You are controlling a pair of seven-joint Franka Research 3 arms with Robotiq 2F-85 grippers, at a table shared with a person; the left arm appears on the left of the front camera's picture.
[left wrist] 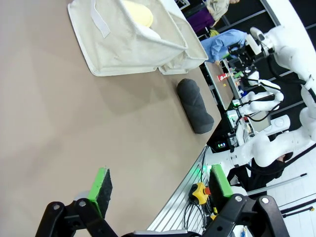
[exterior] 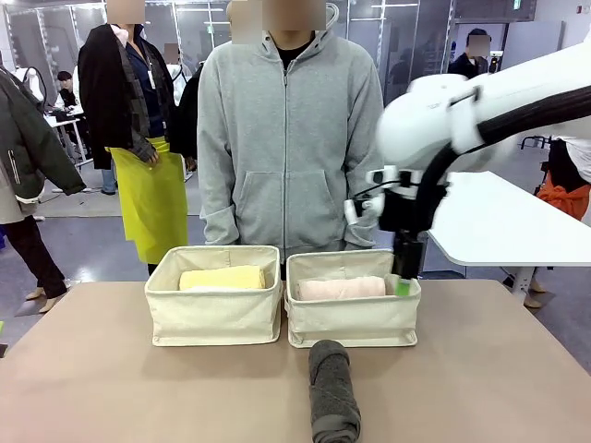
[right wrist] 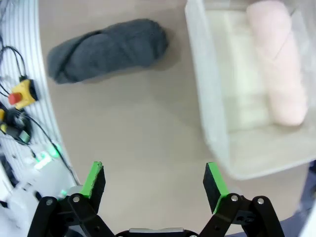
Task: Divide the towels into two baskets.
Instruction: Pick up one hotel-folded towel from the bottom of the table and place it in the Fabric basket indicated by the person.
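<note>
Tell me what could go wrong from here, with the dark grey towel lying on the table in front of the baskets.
1. The dark grey towel lies close to the near edge of the table; a clumsy push could roll it off.
2. The open right gripper hangs beside the soft wall of the basket that holds the pink towel; a finger might snag the rim and drag it.
3. The grey roll looks loose at one end and may unroll if gripped there.

Cream baskets [exterior: 213, 318]; yellow towel [exterior: 222, 278], pink towel [exterior: 341, 288], dark grey towel [exterior: 332, 392]; beige table [exterior: 111, 388]
</note>
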